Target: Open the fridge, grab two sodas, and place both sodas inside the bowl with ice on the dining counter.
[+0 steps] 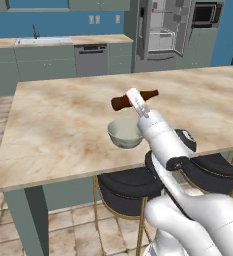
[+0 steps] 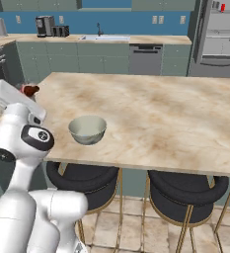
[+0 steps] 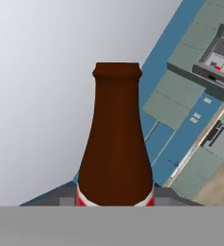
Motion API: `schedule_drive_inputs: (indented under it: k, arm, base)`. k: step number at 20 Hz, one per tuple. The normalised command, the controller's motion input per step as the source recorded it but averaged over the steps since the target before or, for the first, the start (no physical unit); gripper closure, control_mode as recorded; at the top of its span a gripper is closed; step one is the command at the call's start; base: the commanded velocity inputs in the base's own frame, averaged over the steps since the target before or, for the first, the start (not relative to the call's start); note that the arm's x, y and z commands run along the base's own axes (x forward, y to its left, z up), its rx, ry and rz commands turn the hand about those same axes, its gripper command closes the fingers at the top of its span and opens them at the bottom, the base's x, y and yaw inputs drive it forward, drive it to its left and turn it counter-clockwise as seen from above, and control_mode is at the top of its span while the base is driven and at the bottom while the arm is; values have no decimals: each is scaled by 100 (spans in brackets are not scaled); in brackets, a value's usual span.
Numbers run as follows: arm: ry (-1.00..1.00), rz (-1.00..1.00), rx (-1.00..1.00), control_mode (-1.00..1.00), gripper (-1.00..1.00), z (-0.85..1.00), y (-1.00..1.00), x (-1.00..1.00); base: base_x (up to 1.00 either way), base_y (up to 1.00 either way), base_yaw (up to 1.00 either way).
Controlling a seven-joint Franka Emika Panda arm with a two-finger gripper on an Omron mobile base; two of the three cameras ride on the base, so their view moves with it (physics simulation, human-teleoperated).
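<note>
My gripper (image 1: 135,99) is shut on a dark brown-red soda bottle (image 1: 120,102). It holds the bottle lying sideways in the air above the dining counter (image 1: 58,125), just behind and above the pale grey-green bowl (image 1: 123,134). In the hand view the bottle's neck (image 3: 116,139) rises right in front of the camera. From the right, the bowl (image 2: 87,129) sits near the counter's front edge, and a bit of the bottle (image 2: 31,90) shows past my white hand. The fridge (image 1: 163,35) stands open at the back, with a red soda can (image 2: 223,7) on an upper shelf.
Two black round stools (image 1: 125,187) (image 2: 185,190) stand under the counter's near edge. A wall countertop with a sink (image 2: 105,37), a dishwasher (image 1: 91,60) and small appliances (image 2: 45,25) runs along the blue back wall.
</note>
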Motion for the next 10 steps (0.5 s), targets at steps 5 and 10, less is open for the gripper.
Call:
schedule_drive_inputs:
  k: [5,10]
  arm:
    - [-10,13,15,-100,100,97,-20,-2]
    - [-3,6,-5,-100,100,66,-58,0]
  base:
    - [0,0,0]
    - [0,0,0]
